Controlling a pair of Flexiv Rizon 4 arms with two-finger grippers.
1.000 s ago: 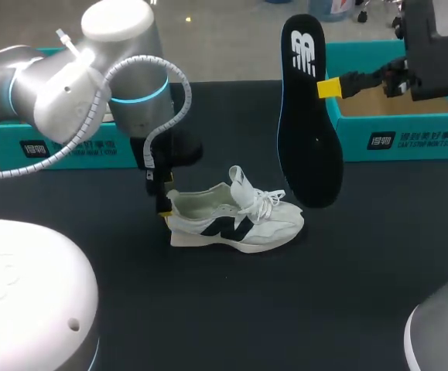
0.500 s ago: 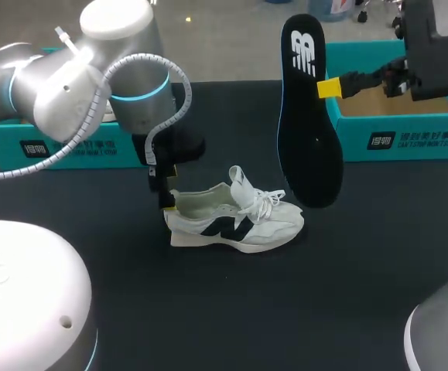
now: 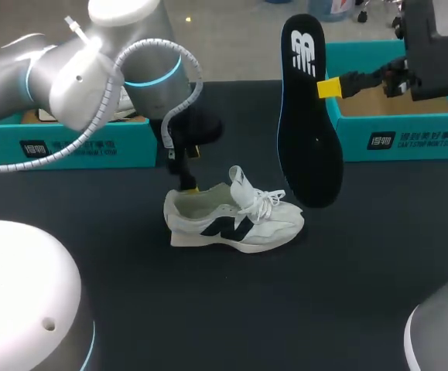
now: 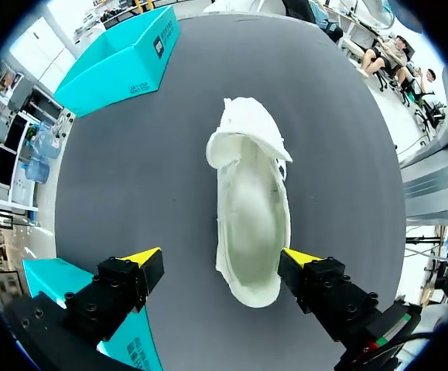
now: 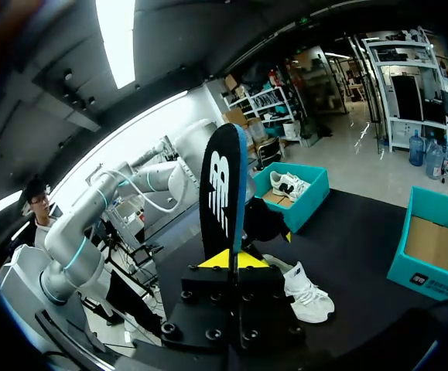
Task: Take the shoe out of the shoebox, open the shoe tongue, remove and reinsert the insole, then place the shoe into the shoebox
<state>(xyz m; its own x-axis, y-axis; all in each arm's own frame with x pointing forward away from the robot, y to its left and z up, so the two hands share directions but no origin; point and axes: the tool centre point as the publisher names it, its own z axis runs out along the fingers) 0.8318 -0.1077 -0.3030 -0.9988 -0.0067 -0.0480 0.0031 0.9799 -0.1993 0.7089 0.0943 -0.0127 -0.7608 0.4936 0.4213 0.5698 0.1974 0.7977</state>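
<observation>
The shoe (image 3: 235, 219) is showing off-white woven cloth with a smooth dark side patch; the insole (image 3: 307, 131) is looking matt black and foam-like. The shoebox (image 3: 409, 139) is showing smooth teal card outside and raw brown card inside. The table (image 3: 285, 309) is looking dark and matt, and the left arm (image 3: 76, 77) is gleaming glossy grey

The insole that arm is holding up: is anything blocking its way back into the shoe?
Partly. The shoe looks empty inside, but the left gripper hangs open just over its heel end, one finger on each side. The insole, held upright by the right gripper, would probably have to slip in from the tongue side.
</observation>
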